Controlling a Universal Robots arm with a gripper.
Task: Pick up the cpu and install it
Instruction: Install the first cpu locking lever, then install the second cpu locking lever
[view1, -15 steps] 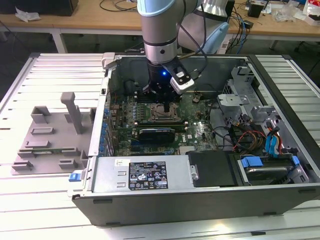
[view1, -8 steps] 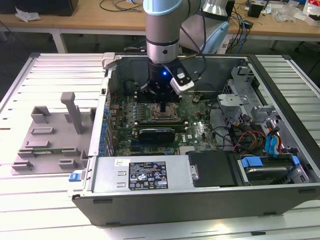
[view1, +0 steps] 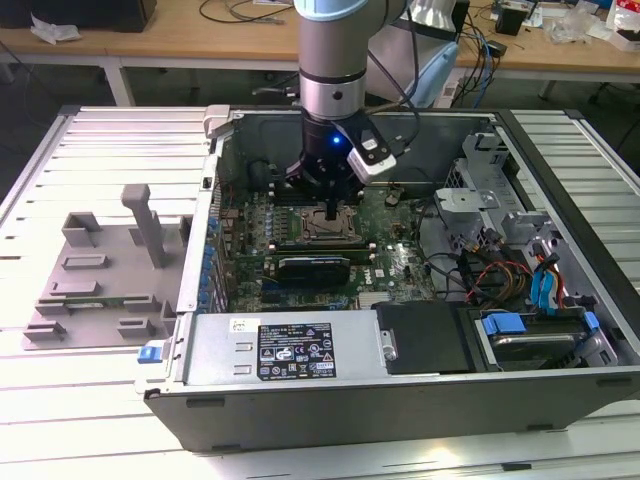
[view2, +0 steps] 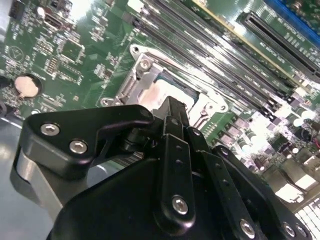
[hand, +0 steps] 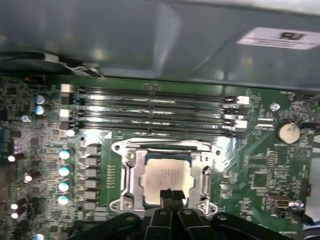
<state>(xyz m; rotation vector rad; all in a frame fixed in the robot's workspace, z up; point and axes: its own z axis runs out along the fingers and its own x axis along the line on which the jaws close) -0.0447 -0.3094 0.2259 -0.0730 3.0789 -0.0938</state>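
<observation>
The cpu (hand: 168, 178) lies flat inside the square metal-framed socket (hand: 131, 180) on the motherboard (hand: 260, 172), just below the middle of the frame in the first wrist view, its silvery top plate facing up and framed on all sides by the socket's bright metal. In the second wrist view the same plate (view2: 161, 95) shows as a pale patch at the centre of the frame, partly hidden by the black linkage in front of it.

The gripper (hand: 171, 194) hangs directly over the chip. In the first wrist view its two dark fingertips (hand: 166, 195) sit pressed together with no gap, over the cpu's lower edge; the fingers are closed and nothing is held between them. Whether the tips actually touch the plate cannot be told. In the second wrist view the joined tips (view2: 172, 107) point down at the socket frame (view2: 142, 70).

Above the socket in the first wrist view run four long dark memory slots (hand: 155, 112), side by side, and a round coin battery (hand: 288, 131) sits on the board at the right.

In the exterior view the arm (view1: 335, 60) comes down from the top centre into the open computer case (view1: 300, 385), with the gripper (view1: 331, 213) low over the socket (view1: 322, 226). A grey plastic tray (view1: 95, 275) rests on the slatted table (view1: 60, 440) at the exterior view's left, beside the case.
</observation>
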